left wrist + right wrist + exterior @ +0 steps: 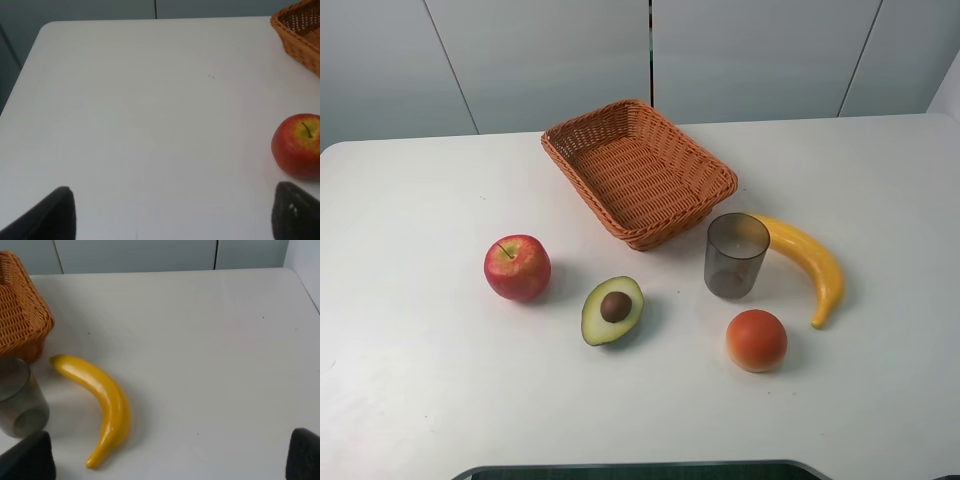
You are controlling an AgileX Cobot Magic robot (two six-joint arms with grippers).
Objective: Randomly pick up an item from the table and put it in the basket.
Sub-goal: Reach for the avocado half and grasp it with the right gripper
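The halved avocado (pixel 612 311) lies cut face up near the basket (pixel 640 170). The left gripper (pixel 175 200) and right gripper (pixel 170 440) both have their fingers spread wide, holding nothing.

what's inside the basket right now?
Nothing visible: from the high camera the basket shows only its bare woven floor. The strip at the foot of its near wall is hidden behind the rim; the wrist views catch only a corner.
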